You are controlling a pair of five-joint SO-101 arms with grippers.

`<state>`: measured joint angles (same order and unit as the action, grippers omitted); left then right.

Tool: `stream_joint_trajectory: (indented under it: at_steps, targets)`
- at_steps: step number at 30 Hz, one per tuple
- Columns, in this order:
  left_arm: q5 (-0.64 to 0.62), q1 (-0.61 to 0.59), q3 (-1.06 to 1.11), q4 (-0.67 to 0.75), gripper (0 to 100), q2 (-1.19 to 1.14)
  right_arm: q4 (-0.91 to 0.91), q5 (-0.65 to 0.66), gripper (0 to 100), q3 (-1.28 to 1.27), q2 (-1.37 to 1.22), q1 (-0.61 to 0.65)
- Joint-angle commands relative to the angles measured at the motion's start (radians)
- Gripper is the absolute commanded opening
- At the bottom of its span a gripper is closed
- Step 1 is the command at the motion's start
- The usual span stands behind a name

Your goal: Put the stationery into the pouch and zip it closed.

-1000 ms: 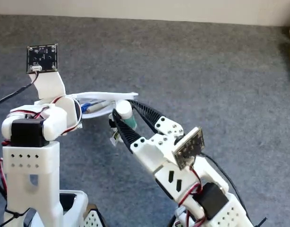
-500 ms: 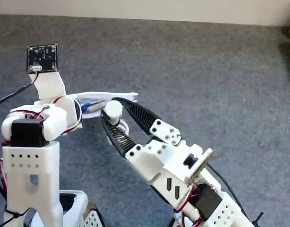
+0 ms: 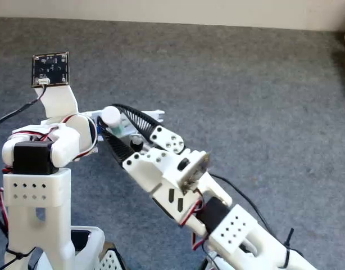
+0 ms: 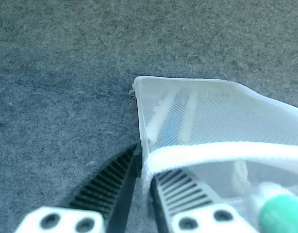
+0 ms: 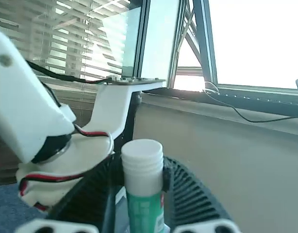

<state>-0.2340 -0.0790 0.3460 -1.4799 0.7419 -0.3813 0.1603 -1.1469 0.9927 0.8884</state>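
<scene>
The mesh pouch [image 4: 212, 114] was held up off the grey carpet [image 4: 52, 58] by its rim, evidently so that its mouth would gape for loading. That rim was pinched between the fingers of the left gripper [image 4: 143, 154], which were drawn almost together with only the fabric between them. A white pen [image 4: 161, 114] and what appeared to be a blue one could be made out through the mesh, already inside. The glue stick [image 5: 143, 204], white cap up, was clamped at the cap by the right gripper [image 5: 141, 171], which was set narrow around it. In the high view the stick was placed right at the pouch's opening. Whether it had crossed the rim could not be told. The pouch was judged not yet zipped.
</scene>
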Motion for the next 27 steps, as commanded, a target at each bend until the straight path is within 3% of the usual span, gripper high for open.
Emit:
stream_joint_trajectory:
  at_steps: [1, 11, 17, 27]
  targets:
    - [-0.008, 0.024, -0.021, 0.017, 2, 0.025, -0.099, 0.055, 0.5, 0.021, -0.054, -0.025]
    - [-0.008, 0.024, -0.021, 0.017, 2, 0.025, -0.117, 0.061, 0.5, 0.015, -0.133, -0.065]
    - [-0.008, 0.024, -0.021, 0.017, 2, 0.025, 0.047, 0.31, 0.5, 0.002, -0.13, -0.058]
    - [-0.006, 0.018, -0.021, 0.017, 2, 0.025, 0.211, 0.313, 1.0, 0.001, -0.13, -0.062]
